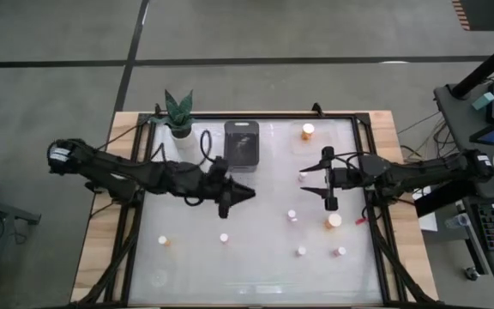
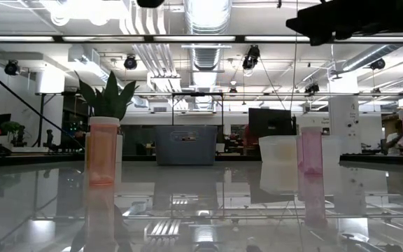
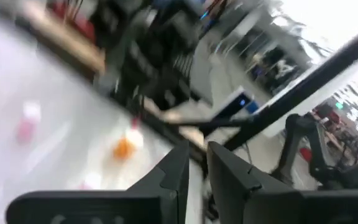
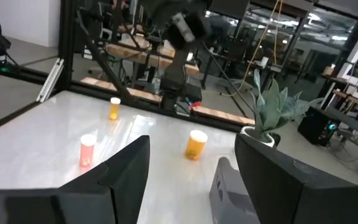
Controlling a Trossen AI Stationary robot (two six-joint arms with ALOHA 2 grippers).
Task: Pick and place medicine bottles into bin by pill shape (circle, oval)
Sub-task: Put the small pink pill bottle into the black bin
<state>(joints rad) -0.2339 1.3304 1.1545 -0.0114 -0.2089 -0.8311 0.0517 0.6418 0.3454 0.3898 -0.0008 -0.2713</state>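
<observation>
- Two bins are all I'm seeing for containers, a clear one at the far right and a dark boxy thing sitting at the far-middle of the table (image 1: 195, 257), just beside the white plant pot (image 1: 181, 131). From above its inside is looking dark and I can't tell if anything's in it. The low view is showing it side-on as a grey-blue box (image 2: 187, 145), contents hidden there too.
- Both arms are hanging over the middle. The left gripper (image 1: 245, 194) is hovering just in front of the dark bin with its jaws nearly pressed together and nothing between them; its own wrist view is showing the two fingers (image 3: 229, 180) with only a thin gap.
- The right gripper (image 1: 327, 178) is sitting over the right half, jaws spread wide and empty, with a small bottle (image 1: 302, 176) lying right by its fingertips.
- The medicine bottles are all sitting out on the table but an orange one (image 1: 307, 131) in the clear bin at the far right: another orange one (image 1: 334, 221) near the right edge, small ones scattered around (image 1: 292, 215), (image 1: 301, 251), (image 1: 340, 251), (image 1: 224, 238), and one at near left (image 1: 164, 241).
- The low view is giving colours the overhead isn't: an orange-bodied bottle (image 2: 103, 150) and a pink one (image 2: 310, 150), both standing upright.
- The right wrist view is looking past the fingers (image 4: 126, 171) at three bottles (image 4: 196, 144) standing apart.
</observation>
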